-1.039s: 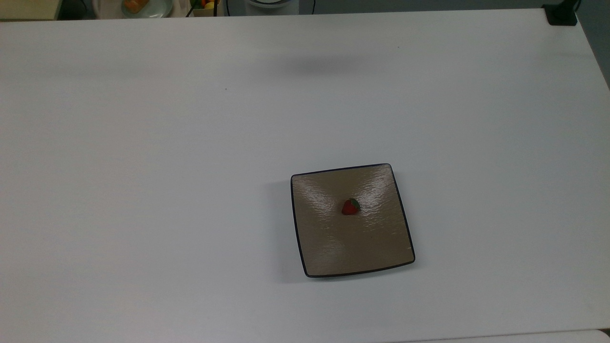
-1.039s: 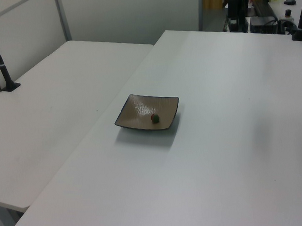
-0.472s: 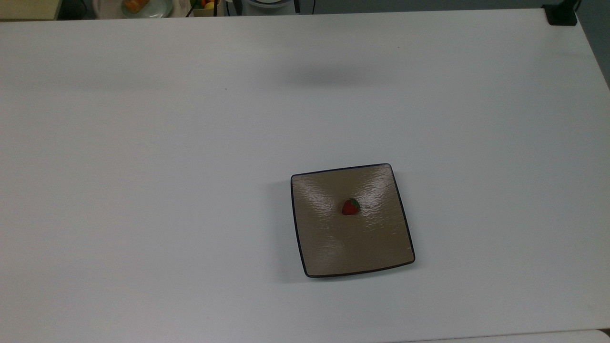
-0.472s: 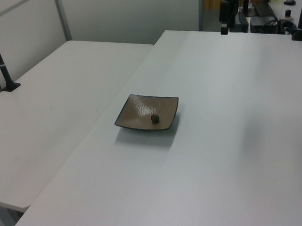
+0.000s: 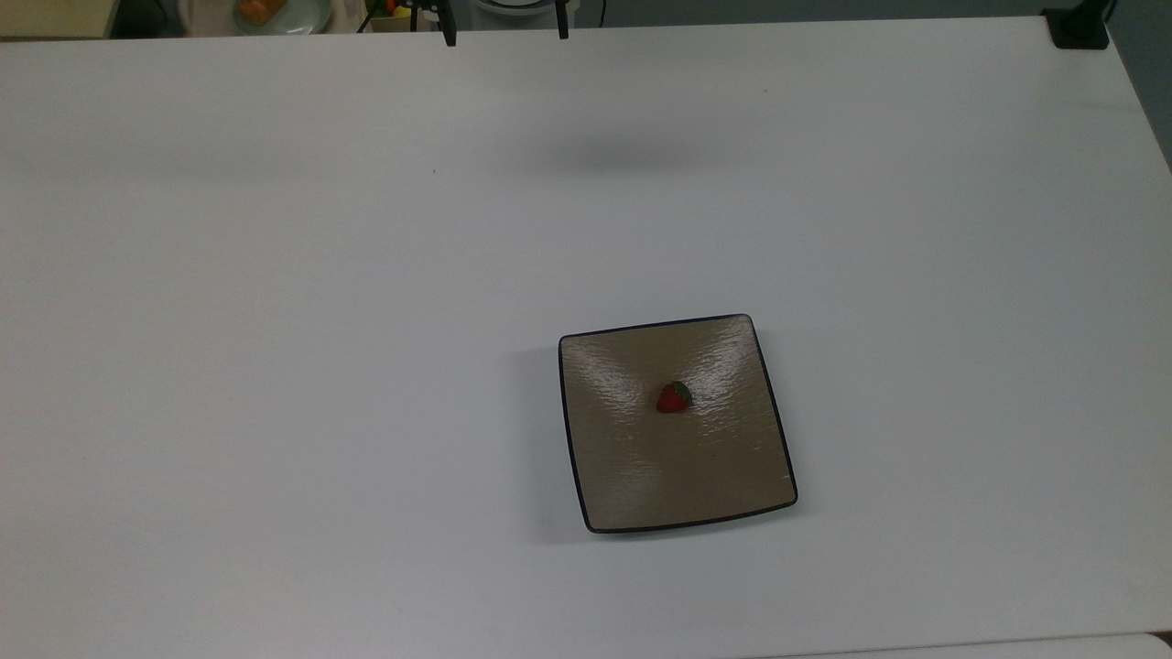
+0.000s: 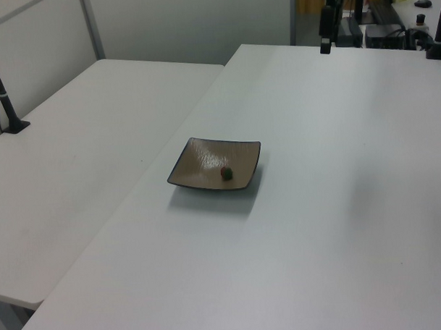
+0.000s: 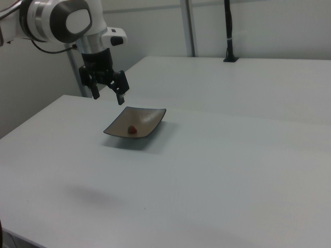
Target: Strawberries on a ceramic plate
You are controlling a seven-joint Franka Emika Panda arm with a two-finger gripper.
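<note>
The gripper (image 7: 108,96) is hanging high in the air with its two fingers spread wide apart, and it is holding nothing. It is sitting well away from the plate, so I think it is done and is keeping out of the way. The strawberry (image 5: 674,397) is lying near the middle of the ceramic plate (image 5: 632,476), far from the edges, so it is not likely to roll off. The plate is resting flat on the white table (image 5: 275,320).

Two white tables (image 6: 98,176) abut (seam between them) before pale partition walls (image 6: 186,25) with metal posts (image 6: 92,28).
</note>
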